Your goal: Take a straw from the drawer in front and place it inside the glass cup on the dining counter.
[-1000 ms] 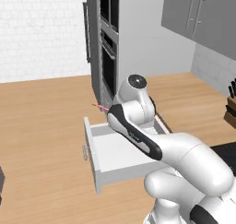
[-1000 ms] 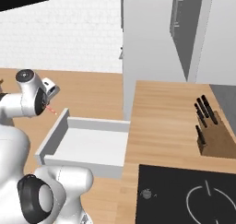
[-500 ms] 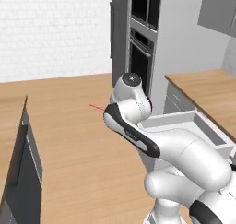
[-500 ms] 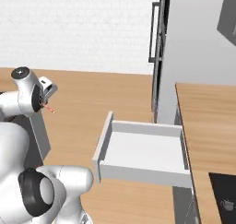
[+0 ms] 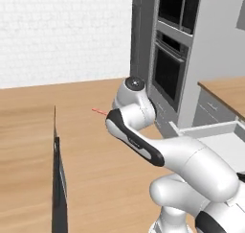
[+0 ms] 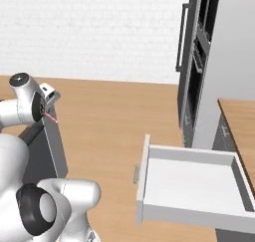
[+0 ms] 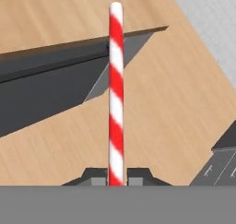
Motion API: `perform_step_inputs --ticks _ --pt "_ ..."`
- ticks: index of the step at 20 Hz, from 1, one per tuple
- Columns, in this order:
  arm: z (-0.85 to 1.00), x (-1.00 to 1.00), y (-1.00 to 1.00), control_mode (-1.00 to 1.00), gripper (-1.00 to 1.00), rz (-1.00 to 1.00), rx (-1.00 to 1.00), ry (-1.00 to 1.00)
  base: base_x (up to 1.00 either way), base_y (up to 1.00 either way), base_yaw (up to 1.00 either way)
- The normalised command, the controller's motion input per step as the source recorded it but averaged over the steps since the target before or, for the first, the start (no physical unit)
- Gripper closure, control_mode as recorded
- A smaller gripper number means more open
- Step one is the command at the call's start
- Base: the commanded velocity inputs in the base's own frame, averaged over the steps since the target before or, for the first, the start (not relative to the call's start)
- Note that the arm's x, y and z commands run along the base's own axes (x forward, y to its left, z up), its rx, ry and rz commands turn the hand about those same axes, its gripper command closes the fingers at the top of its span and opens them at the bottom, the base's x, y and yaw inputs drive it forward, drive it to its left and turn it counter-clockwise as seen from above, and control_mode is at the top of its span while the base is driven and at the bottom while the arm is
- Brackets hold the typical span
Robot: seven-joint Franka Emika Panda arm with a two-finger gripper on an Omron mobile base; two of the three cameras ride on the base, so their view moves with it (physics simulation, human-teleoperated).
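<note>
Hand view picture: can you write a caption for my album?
The robot's fingers pinch a red-and-white striped straw, pointing it out over the wooden floor.

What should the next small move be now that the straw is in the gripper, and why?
Probably keep turning the base away from the open drawer, holding the grip. The gripper is shut on the straw, which sticks straight out from the fingertips, and the drawer looks empty. No glass cup is in sight, so carrying the straw on toward the dining counter seems the next step.
</note>
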Motion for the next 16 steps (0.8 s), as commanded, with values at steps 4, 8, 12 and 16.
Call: perform_step_inputs --ticks 4,8,12,16 --pt "0.0 0.0 0.0 1.0 1.0 0.0 0.0 0.0 0.79 0.04 0.0" --pt "0.0 0.0 0.0 1.0 1.0 0.0 0.0 0.0 0.84 0.01 0.0" --pt "0.0 0.0 0.0 1.0 1.0 0.0 0.0 0.0 1.0 0.15 0.0" --pt "0.0 0.0 0.0 1.0 1.0 0.0 0.0 0.0 1.0 0.14 0.0"
